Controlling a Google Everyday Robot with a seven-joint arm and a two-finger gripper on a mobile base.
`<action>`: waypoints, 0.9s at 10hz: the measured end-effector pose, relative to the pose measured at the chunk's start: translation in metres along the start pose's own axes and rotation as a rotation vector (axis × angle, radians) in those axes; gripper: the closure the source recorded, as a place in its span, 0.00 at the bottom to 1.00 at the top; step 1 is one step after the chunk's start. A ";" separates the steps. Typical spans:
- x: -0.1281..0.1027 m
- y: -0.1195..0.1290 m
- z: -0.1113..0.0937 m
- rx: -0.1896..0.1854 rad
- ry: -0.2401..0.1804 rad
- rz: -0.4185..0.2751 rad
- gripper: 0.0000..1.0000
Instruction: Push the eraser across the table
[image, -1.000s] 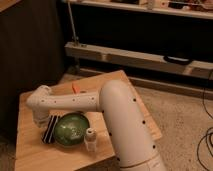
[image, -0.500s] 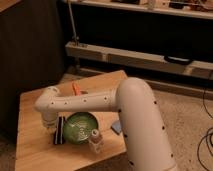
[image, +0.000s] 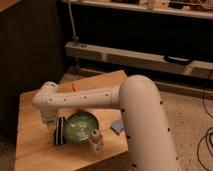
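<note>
The eraser, a flat black block with pale stripes, lies on the light wooden table near its front left. It lies against the left side of the green bowl. My gripper hangs from the white arm's wrist, just left of and slightly behind the eraser, close to its far end. The white arm reaches in from the lower right across the table's middle and hides part of the tabletop.
A small white bottle stands at the bowl's front right. A small blue thing lies near the table's right edge, and an orange thing lies behind the arm. A dark shelf unit stands behind the table.
The eraser, the bowl and the bottle have shifted a little to the right on the table. The arm's big link has swung right. Over the last half second little has moved.
</note>
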 end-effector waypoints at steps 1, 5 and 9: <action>0.004 0.002 0.003 0.007 0.001 -0.009 1.00; 0.019 0.007 0.007 0.016 -0.004 -0.040 1.00; 0.024 0.008 -0.001 0.003 -0.002 -0.051 1.00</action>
